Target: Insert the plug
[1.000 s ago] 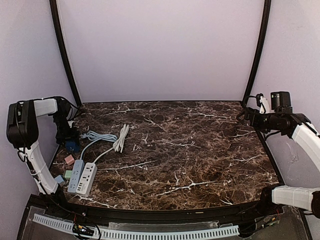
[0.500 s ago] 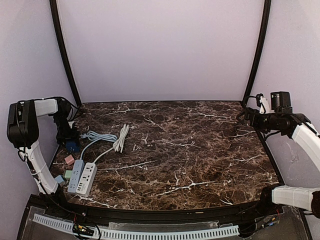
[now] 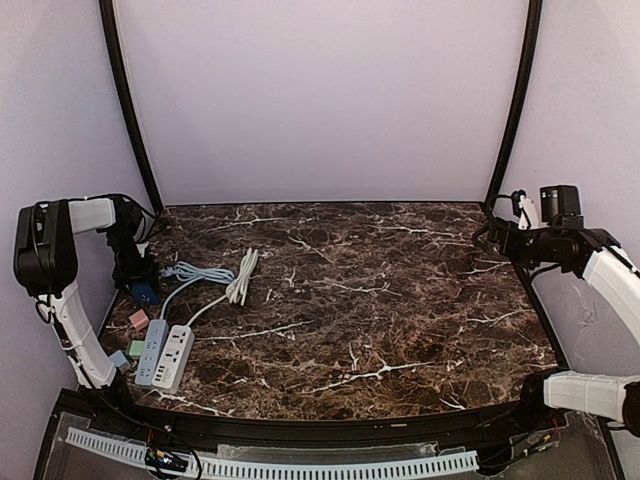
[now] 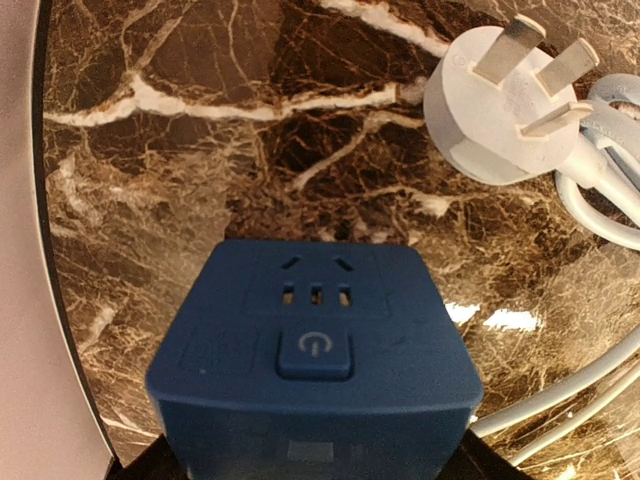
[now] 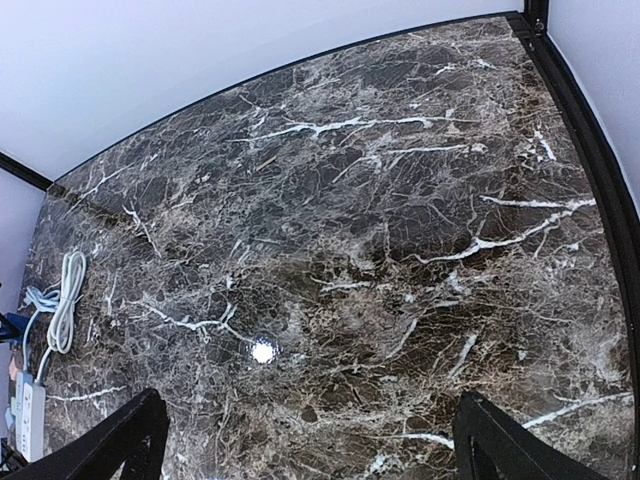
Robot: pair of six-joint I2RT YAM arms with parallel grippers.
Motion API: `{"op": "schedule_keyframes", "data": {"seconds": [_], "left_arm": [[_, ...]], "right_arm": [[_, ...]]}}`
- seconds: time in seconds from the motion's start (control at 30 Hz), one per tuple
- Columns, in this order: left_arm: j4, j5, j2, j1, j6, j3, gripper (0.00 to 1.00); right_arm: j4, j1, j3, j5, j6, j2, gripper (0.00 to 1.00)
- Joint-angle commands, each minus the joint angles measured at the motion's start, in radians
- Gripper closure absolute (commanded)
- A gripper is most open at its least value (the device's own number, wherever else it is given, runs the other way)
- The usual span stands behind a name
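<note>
Right, over on the left edge of the table [image 3: 400, 300] the left gripper [image 3: 138, 280] hangs low over the blue adapter [image 4: 312, 350]. From the wrist view the adapter fills the lower middle, socket face up, slots at the far side and a power button just below them. Only dark shapes show at the bottom corners, so I cannot tell whether the jaws are closed on the adapter or standing off it.

Now the plug [image 4: 505, 115]: white, round-bodied, three flat pins, lying on the marble beyond the adapter and off to its right in that view. Its pins point toward the camera, up and to the right. It is near the adapter but apart from it, with bare marble between. Its pale cable [image 4: 600, 190] loops off the right side.

From above, a white cable bundle [image 3: 243, 275] lies just right of that loop. Two power strips [image 3: 163, 355] sit side by side at the near left edge, with small pink [image 3: 138, 320] and green [image 3: 135, 349] blocks just to their left.

Across the table, the right gripper [image 5: 308, 400] hovers high by the far right edge, fingers [image 5: 130, 440] spread wide, nothing between them but marble far below.
</note>
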Motion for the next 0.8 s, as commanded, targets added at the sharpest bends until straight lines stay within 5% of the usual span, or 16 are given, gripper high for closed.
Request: {"op": "schedule_keyframes", "data": {"seconds": [0.0,0.13,0.3,0.77], "left_arm": [[-0.022,0.005,-0.045,0.003,-0.014,-0.028,0.30],[-0.013,0.005,-0.050,0.003,-0.018,-0.040,0.42],[-0.015,0.005,-0.072,0.003,-0.018,-0.039,0.69],[-0.129,0.197,-0.273,-0.091,-0.040,0.071,0.76]], "right_arm": [[0.014,-0.003,-0.014,-0.008,0.011,-0.011,0.01],[0.015,-0.003,-0.016,-0.008,0.013,-0.009,0.01],[0.016,-0.003,-0.015,-0.010,0.018,-0.010,0.01],[0.065,0.000,0.005,-0.090,0.057,0.005,0.01]]}}
